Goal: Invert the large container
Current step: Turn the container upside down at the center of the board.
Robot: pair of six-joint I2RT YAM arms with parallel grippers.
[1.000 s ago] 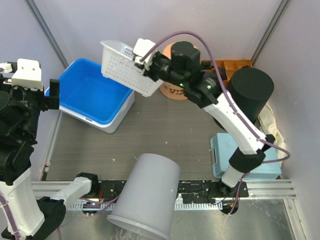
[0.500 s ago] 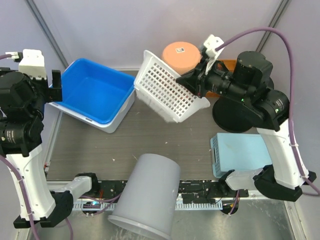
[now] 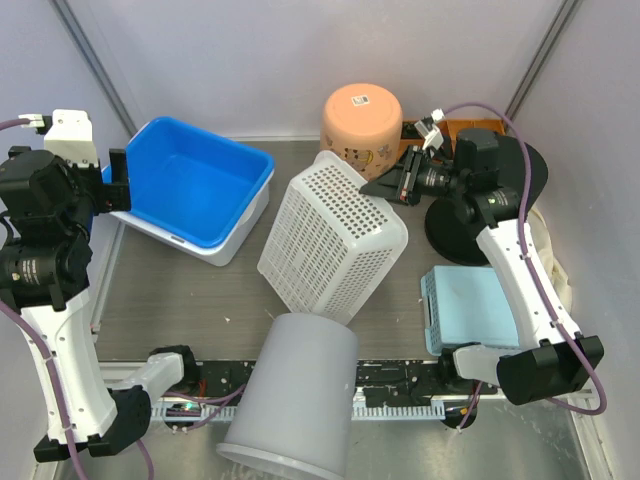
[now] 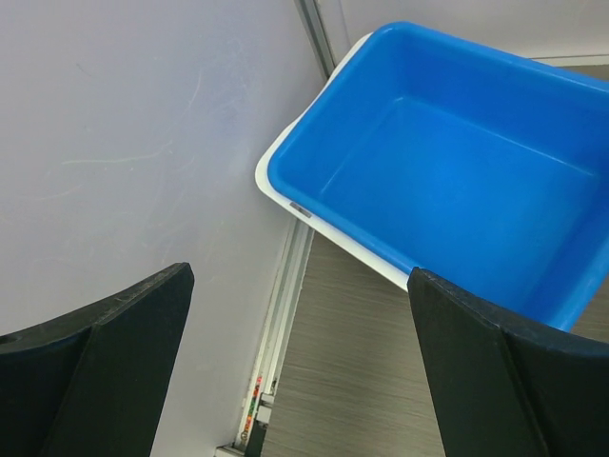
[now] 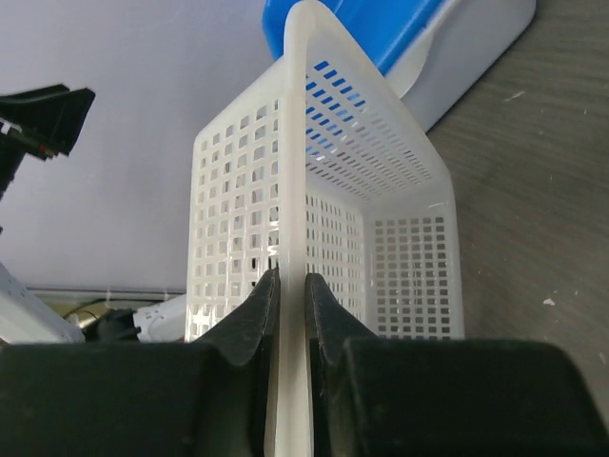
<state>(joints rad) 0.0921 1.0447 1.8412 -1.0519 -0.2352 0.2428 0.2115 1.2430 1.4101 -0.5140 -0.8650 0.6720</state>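
Observation:
The large container is a white perforated basket (image 3: pixel 330 240) at the middle of the table, tipped over with its bottom face turned up and toward the camera. My right gripper (image 3: pixel 388 186) is shut on its rim at the upper right corner. In the right wrist view the white rim (image 5: pixel 291 143) runs straight up between the two black fingers, where my right gripper (image 5: pixel 288 278) clamps it. My left gripper (image 3: pixel 112 182) stands open and empty at the far left, beside the blue tub (image 3: pixel 190 185); in its own view the blue tub shows beyond the open fingers.
The blue tub (image 4: pixel 457 162) sits at the back left. A grey bin (image 3: pixel 300 390) lies on its side at the front, close to the basket's lower end. An orange pot (image 3: pixel 362 115) stands inverted at the back. A black cylinder (image 3: pixel 470 235) and a light blue box (image 3: pixel 480 305) are at the right.
My right arm has swung the basket from above the blue tub rightward and down to mid-table, rolling it over. The left arm shifted slightly and stays open.

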